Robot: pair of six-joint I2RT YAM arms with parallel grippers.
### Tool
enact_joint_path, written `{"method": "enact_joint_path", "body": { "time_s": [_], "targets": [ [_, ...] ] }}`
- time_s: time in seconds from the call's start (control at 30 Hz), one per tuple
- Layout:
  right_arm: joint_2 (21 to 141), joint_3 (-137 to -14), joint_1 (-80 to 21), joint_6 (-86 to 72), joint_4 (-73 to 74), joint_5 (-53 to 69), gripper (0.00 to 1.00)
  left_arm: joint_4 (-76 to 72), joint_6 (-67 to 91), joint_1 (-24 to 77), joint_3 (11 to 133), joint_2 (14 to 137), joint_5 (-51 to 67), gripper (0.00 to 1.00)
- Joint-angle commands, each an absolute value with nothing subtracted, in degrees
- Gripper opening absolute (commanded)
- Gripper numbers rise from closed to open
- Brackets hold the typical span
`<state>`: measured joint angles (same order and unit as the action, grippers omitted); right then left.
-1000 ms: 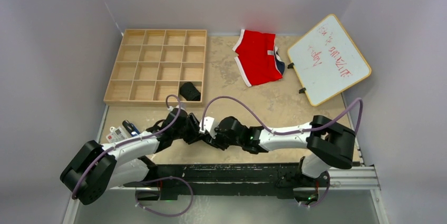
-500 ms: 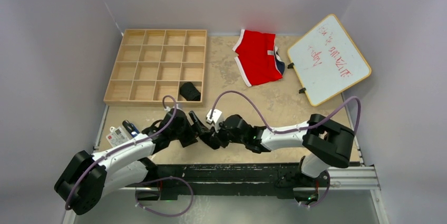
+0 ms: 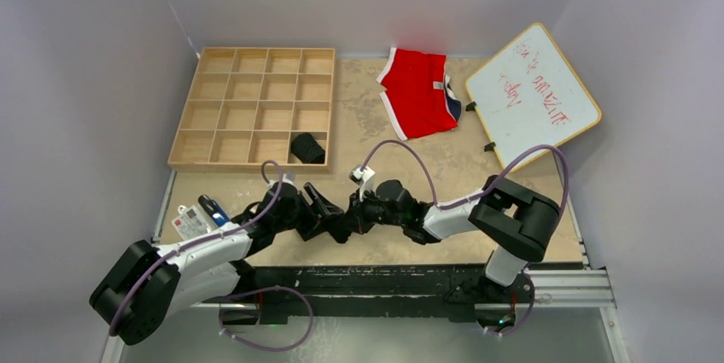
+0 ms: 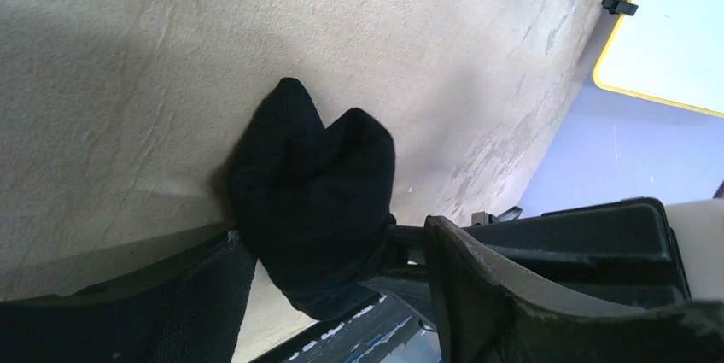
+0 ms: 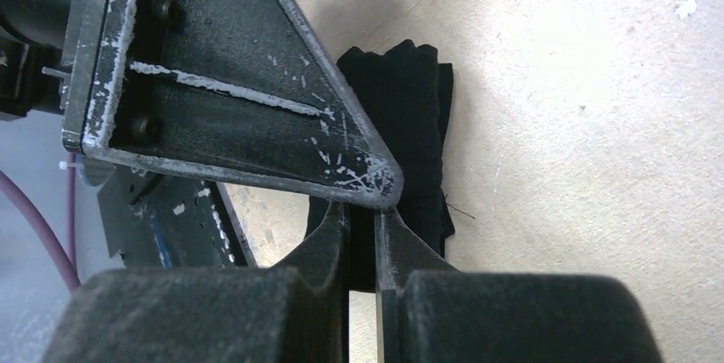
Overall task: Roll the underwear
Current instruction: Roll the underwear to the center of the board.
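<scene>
1. Underwear (image 4: 316, 201): black, finely ribbed, bunched into a small thick wad. It lies on the table (image 3: 384, 166) near the front edge, where the two arms' tips meet.
2. Left gripper (image 4: 337, 239): jaws spread wide, holding nothing. One finger stands on each side of the wad, and the wad's lower end sits down in the gap between them. In the left wrist view the wad looks to touch the finger on the left. The finger on the right stands a little apart from it.
3. Right gripper (image 5: 363, 213): closed to a thin slit, with the tips at the wad's near edge. Dark fabric shows on both sides of the tips and inside the slit, so it is pinching a fold of the underwear.
4. Right wrist view: one of the left gripper's fingers (image 5: 230, 115) crosses in front and covers the wad's left part. The rest of the wad pokes out to the right of it, with stacked folds visible.
5. Top view: the grippers meet tip to tip, left from the left side and right from the right. The wad is mostly hidden under them, so I can't tell its outline there.
6. Second underwear (image 3: 307, 148): black, bundled up, in the tray (image 3: 230, 164), near row, rightmost compartment. It is well apart from both grippers.
7. Red briefs (image 3: 418, 94): flat at the far side of the table, right of the tray.
8. Whiteboard (image 3: 534, 94): further right and set askew, with red writing on it. Both it and the briefs are well apart from the grippers.
</scene>
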<state>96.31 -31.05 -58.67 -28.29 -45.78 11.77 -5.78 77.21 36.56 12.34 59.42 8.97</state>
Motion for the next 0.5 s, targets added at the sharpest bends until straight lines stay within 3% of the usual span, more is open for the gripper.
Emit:
{"method": "enact_joint_path", "body": {
  "time_s": [0.0, 0.47],
  "targets": [
    [101.15, -25.81, -57.47, -32.48, -37.28, 13.47, 0.07, -2.13, 77.90, 37.02, 8.83, 61.42, 7.49, 0.67],
    [108.90, -23.62, -53.90, -42.95, -45.84, 16.93, 0.10, -1.22, 76.55, 38.20, 10.11, 68.70, 4.08, 0.57]
  ]
}}
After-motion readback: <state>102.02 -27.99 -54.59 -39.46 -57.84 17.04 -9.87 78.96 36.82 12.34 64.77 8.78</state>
